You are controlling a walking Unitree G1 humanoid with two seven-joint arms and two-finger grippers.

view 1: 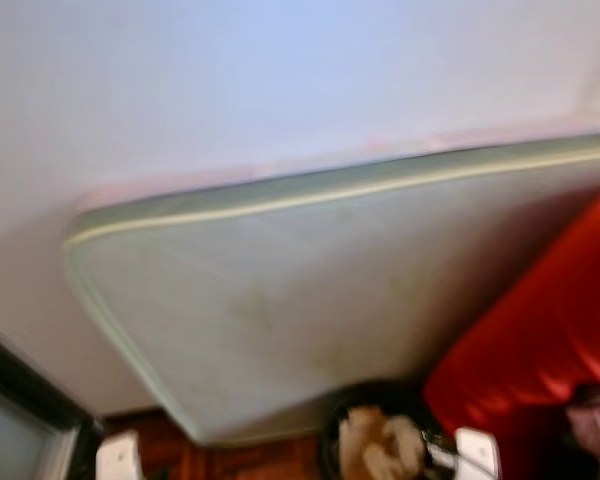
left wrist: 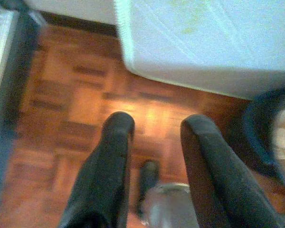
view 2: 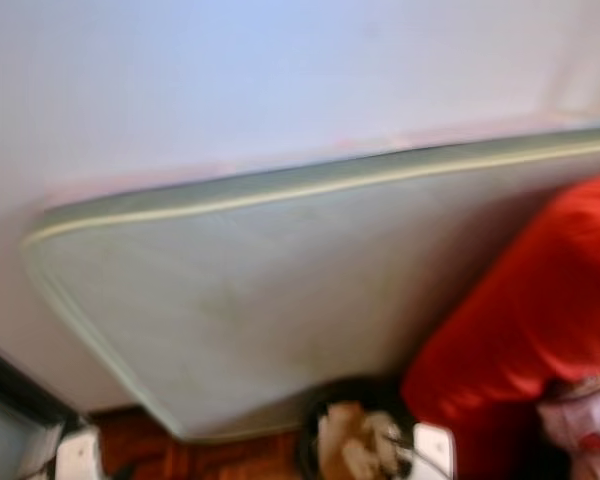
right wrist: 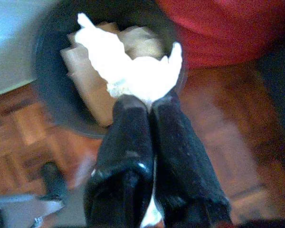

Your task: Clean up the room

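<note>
Crumpled white paper (right wrist: 128, 71) pinched in right end effector (right wrist: 149, 102) over round black bin (right wrist: 52, 95); left end effector (left wrist: 154, 128) agape.

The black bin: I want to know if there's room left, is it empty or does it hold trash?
It holds trash: the black bin has crumpled paper inside.
</note>
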